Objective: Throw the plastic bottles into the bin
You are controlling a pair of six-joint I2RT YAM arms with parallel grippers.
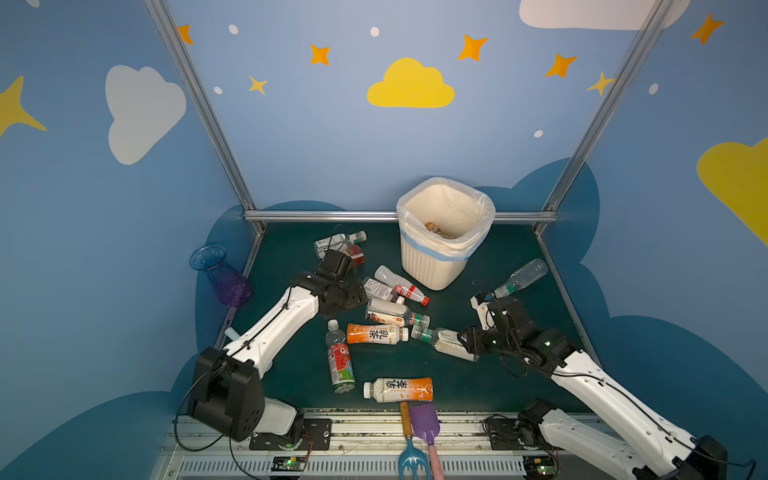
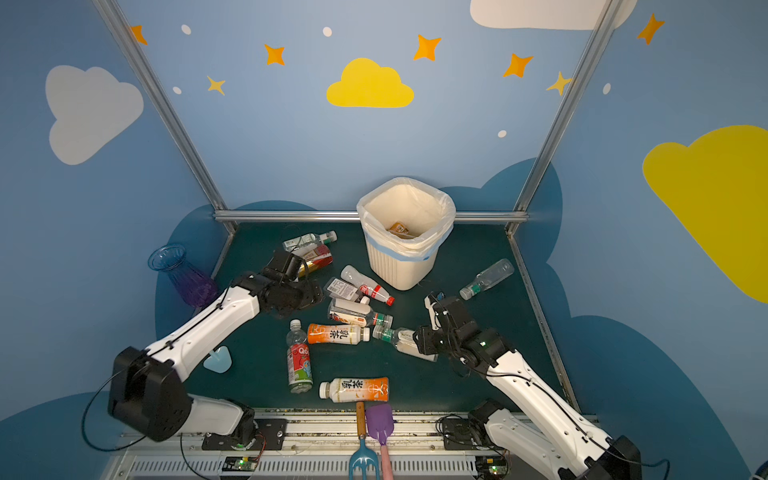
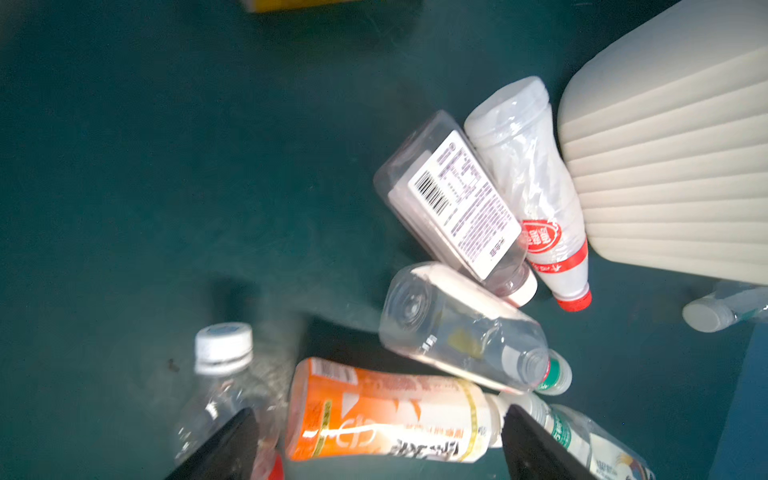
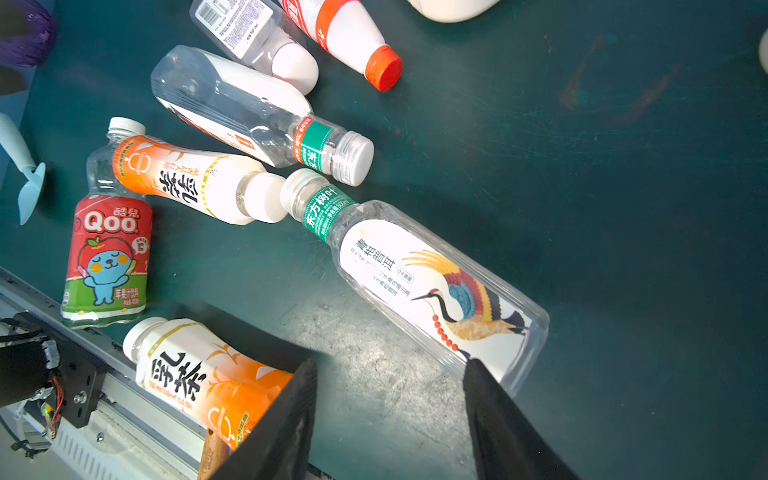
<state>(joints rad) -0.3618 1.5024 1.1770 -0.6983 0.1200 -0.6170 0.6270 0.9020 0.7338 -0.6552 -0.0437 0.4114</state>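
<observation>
In both top views the bin, cream, ribbed and lined with a clear bag, stands at the back of the desk. Only an orange scrap of one bottle shows inside it. The rest lie flat on the desk: a pile just in front of the bin and a clear bottle alone near the right edge. The left end effector hangs beside the pile. The right end effector hides the base of the crane bottle. The fingertips of both are hard to make out here.

The left wrist view is blurred. The black fingers, cut off by the frame, stand wide apart, and the orange bottle shows between them. I cannot tell whether they touch it. The bin wall fills one corner.

The right wrist view is sharp. Here the fingers are spread over bare desk, pinching nothing, and one tip overlaps the crane bottle's base. This view shows that bottle's coloured crane, green neck band and clear cap, and the red-and-green label of the Qoo bottle. The bin is almost out of frame.
</observation>
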